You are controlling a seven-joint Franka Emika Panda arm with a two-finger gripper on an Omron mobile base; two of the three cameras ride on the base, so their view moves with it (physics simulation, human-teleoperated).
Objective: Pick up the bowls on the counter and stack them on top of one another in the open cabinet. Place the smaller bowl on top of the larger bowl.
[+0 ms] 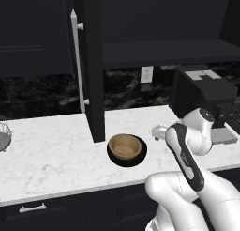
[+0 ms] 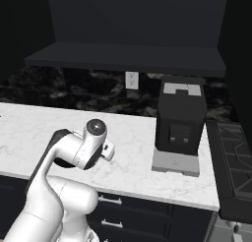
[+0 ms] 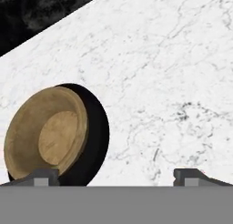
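Dark fingertips (image 3: 43, 176) of the end effector (image 3: 116, 177) spread wide, holding nothing. Below and beside one tip, the tan bowl (image 3: 45, 132) sits nested in the black bowl (image 3: 96, 132) on the surface (image 3: 173, 82). Judged so far: stacked, not yet in the cabinet (image 1: 164, 51).

Your wire basket (image 1: 3, 135) is cut off by the left base view's left edge. The larger bowl (image 1: 137, 158) is mostly covered by the smaller bowl (image 1: 124, 146) nested inside. In the hand view, both end effector (image 3: 116, 177) fingertips (image 3: 187, 176) barely show, spread wide.
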